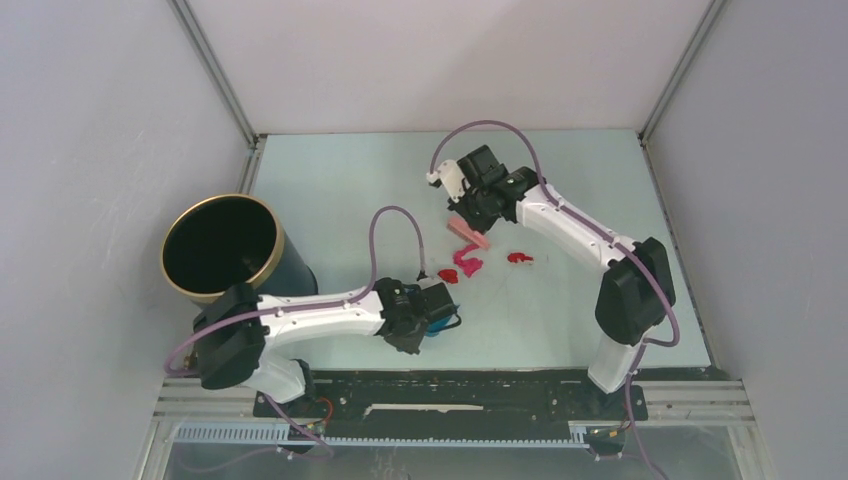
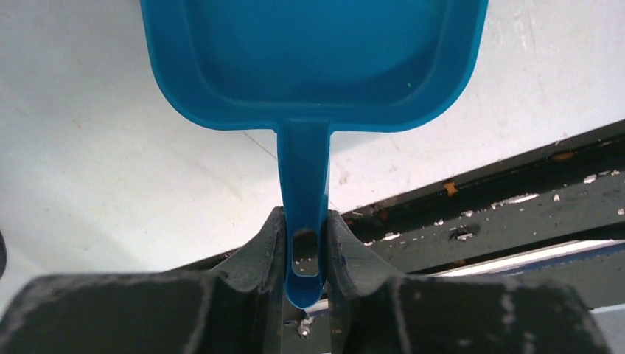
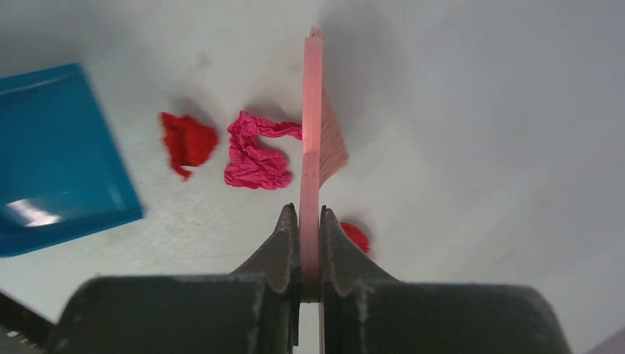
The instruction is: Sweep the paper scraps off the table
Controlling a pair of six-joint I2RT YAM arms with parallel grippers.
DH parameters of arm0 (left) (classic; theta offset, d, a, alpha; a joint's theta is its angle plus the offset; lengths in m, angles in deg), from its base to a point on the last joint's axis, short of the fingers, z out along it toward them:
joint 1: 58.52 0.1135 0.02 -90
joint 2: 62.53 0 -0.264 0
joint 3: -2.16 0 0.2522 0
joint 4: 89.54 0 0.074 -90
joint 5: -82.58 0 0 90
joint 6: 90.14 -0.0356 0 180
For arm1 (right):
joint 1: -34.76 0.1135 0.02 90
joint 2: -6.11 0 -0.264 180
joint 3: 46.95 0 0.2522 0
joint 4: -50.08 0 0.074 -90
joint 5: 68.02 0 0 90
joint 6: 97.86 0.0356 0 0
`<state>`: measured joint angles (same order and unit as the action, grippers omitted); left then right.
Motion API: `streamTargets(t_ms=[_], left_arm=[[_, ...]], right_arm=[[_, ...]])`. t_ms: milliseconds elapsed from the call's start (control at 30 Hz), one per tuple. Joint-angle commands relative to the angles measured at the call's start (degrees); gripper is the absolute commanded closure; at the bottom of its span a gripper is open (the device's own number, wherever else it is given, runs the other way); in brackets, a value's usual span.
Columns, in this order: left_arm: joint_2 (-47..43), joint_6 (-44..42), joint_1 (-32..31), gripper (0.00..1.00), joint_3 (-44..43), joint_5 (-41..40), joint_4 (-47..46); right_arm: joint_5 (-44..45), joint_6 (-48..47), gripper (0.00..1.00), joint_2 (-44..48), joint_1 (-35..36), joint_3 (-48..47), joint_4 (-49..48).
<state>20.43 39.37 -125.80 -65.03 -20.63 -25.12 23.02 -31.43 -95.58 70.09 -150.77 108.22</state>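
Note:
Paper scraps lie mid-table: a magenta scrap (image 1: 467, 262) (image 3: 254, 151), a red scrap (image 1: 448, 276) (image 3: 188, 141) to its left, and a red scrap (image 1: 520, 258) (image 3: 357, 236) to its right. My right gripper (image 1: 470, 208) (image 3: 310, 221) is shut on the pink hand brush (image 1: 469, 231) (image 3: 312, 140), whose bristles touch the magenta scrap. My left gripper (image 1: 420, 318) (image 2: 305, 228) is shut on the handle of the blue dustpan (image 1: 443, 316) (image 2: 313, 59), held near the red scrap; its pan also shows in the right wrist view (image 3: 55, 158). The table (image 1: 340, 190) is pale mint-green.
A tall black bin with a gold rim (image 1: 222, 247) stands at the table's left side beside the left arm. A black rail (image 1: 450, 385) runs along the front edge. Grey-white walls (image 1: 440, 60) enclose the table.

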Motion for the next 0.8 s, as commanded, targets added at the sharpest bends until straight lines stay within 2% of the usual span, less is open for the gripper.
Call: streamTargets(t_ms=[0, 233, 367, 467, 633, 767], left_arm=[[2.7, -5.2, 1.7, 1.00, -2.8, 1.3, -3.9], [7.1, -7.9, 2.4, 1.00, -5.4, 1.5, -7.3], [7.7, -7.8, 2.4, 1.00, -6.2, 1.1, -8.5], [6.0, -7.8, 2.1, 1.00, -5.0, 0.5, -10.4], [0.9, -10.2, -1.3, 1.00, -2.6, -2.0, -14.7], [-0.3, -12.5, -3.0, 1.00, -2.6, -4.4, -16.0]], right_arm=[[-8.0, 5.1, 1.00, 3.6, 3.1, 1.6, 2.6], [-20.3, 10.6, 1.00, 7.6, 5.1, 4.5, 6.1], [-21.2, 11.3, 1.00, 12.5, 5.0, 4.8, 7.3], [-17.5, 10.7, 1.00, 15.8, 4.3, 3.8, 9.2], [-5.4, 4.3, 1.00, 19.2, 1.9, 2.1, 11.3], [-1.4, -0.7, 1.00, 21.0, -2.5, 2.9, 11.9]])
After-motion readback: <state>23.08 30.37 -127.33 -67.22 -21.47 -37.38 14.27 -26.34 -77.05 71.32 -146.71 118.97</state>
